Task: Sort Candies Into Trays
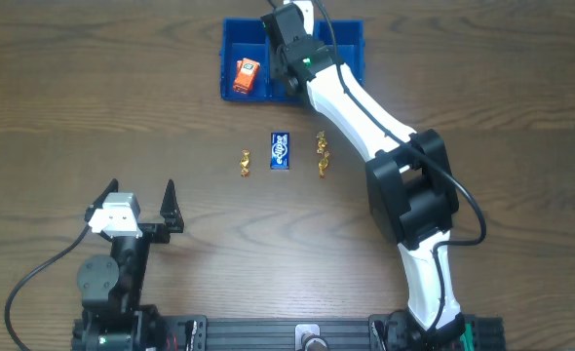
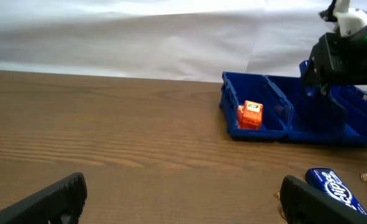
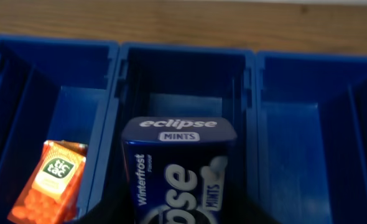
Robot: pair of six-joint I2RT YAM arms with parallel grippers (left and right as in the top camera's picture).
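A blue tray (image 1: 227, 58) with three compartments stands at the table's far side. Two orange candy boxes lie in its left compartment (image 3: 50, 183). My right gripper (image 1: 290, 68) hangs over the tray, opening to let go of a blue mint box (image 3: 178, 168) above the middle compartment (image 3: 183, 93). On the table nearer me lie a second blue mint box (image 1: 281, 150) and three gold-wrapped candies (image 1: 246, 162), (image 1: 322, 142), (image 1: 324, 165). My left gripper (image 1: 141, 195) stands open and empty at the near left, well short of the candies.
The tray's right compartment (image 3: 308, 137) holds nothing. Bare wooden table (image 1: 93, 107) stretches to the left and right of the candies. The right arm's white links (image 1: 365, 112) slant over the table's right half.
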